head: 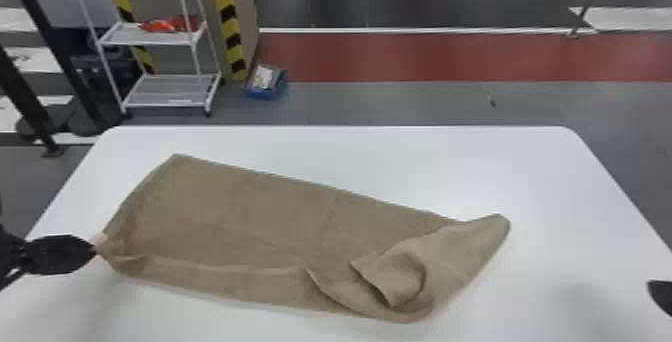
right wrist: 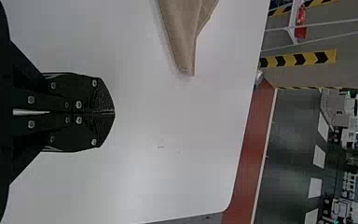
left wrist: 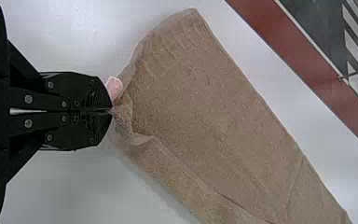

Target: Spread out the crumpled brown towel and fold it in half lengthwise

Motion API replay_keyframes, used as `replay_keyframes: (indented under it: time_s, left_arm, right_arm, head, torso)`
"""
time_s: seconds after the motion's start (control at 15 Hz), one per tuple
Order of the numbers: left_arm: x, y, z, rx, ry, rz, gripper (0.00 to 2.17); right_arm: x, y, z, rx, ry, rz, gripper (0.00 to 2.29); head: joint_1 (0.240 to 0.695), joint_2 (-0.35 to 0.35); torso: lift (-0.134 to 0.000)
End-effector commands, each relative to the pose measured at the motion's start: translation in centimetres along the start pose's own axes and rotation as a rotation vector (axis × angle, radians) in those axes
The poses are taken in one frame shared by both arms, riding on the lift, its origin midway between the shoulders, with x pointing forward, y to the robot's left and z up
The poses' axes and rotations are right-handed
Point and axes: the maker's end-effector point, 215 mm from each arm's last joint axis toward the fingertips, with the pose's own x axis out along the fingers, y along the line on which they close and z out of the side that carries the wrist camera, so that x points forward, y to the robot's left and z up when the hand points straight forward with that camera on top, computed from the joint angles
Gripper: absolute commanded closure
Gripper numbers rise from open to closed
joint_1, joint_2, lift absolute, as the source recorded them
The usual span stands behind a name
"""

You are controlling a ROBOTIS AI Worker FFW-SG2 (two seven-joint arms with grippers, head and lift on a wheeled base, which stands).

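Nearest, at the right edge of the head view, is the right gripper (right wrist: 114,112), its fingers pressed together on nothing and well apart from the towel (head: 250,206). Leftward from it, on the table (head: 350,148), lies the towel's right end, with a curled flap (head: 392,278) turned over on its near side. The towel's long axis runs from left to right, slanting nearer toward the right. A little farther off, at the towel's left end, the left gripper (left wrist: 112,111) pinches the gathered near corner beside a pink tag (left wrist: 114,87). Farther still is the right tip (head: 497,221), and beyond it the far left corner (head: 177,158). The relation that governs the next move is probably this: the left end is held, while the crumpled right end lies closer to the right arm, which would need to come leftward to free the flap before any lengthwise fold.
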Motion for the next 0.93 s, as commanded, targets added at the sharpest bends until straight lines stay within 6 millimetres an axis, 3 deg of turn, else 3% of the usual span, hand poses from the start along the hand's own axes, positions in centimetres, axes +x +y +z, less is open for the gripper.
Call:
replay_keyframes:
  time_s: [0.0, 0.13, 0.33, 0.4, 0.53, 0.67, 0.87]
  left_arm:
    - [0.5, -0.5, 0.4, 0.009, -0.006, -0.012, 2.00]
    - [0.7, -0.8, 0.9, 0.031, -0.012, -0.021, 2.00]
    - [1.0, -1.6, 1.4, 0.036, -0.025, -0.031, 2.00]
    - [1.1, -1.8, 1.5, 0.040, -0.027, -0.036, 2.00]
    - [1.1, -1.9, 1.5, 0.042, -0.026, -0.037, 2.00]
    - [1.1, -2.0, 1.7, 0.048, -0.029, -0.038, 2.00]
    - [1.0, -1.9, 1.8, 0.052, -0.026, -0.040, 2.00]
  right_arm:
    - [3.2, 3.6, 4.0, -0.081, -0.038, 0.057, 0.80]
    - [7.9, 9.8, 8.3, -0.194, -0.040, 0.134, 0.16]
    - [11.6, 18.8, 13.0, -0.194, -0.073, 0.266, 0.12]
    - [12.5, 21.7, 13.6, -0.183, -0.061, 0.316, 0.12]
    - [14.0, 26.9, 13.8, -0.191, -0.020, 0.383, 0.14]
    - [14.9, 30.4, 12.2, -0.178, 0.061, 0.420, 0.22]
    - [16.7, 30.2, 9.4, -0.183, 0.192, 0.360, 0.29]
  head:
    - [0.695, 0.025]
    - [0.695, 0.061]
    - [0.695, 0.157]
    - [0.695, 0.224]
    - [0.695, 0.289]
    - [0.695, 0.341]
    - [0.695, 0.350]
  torso:
    - [-0.125]
    - [-0.125]
    - [-0.125]
    - [-0.125]
    - [-0.125]
    - [-0.125]
    - [-0.125]
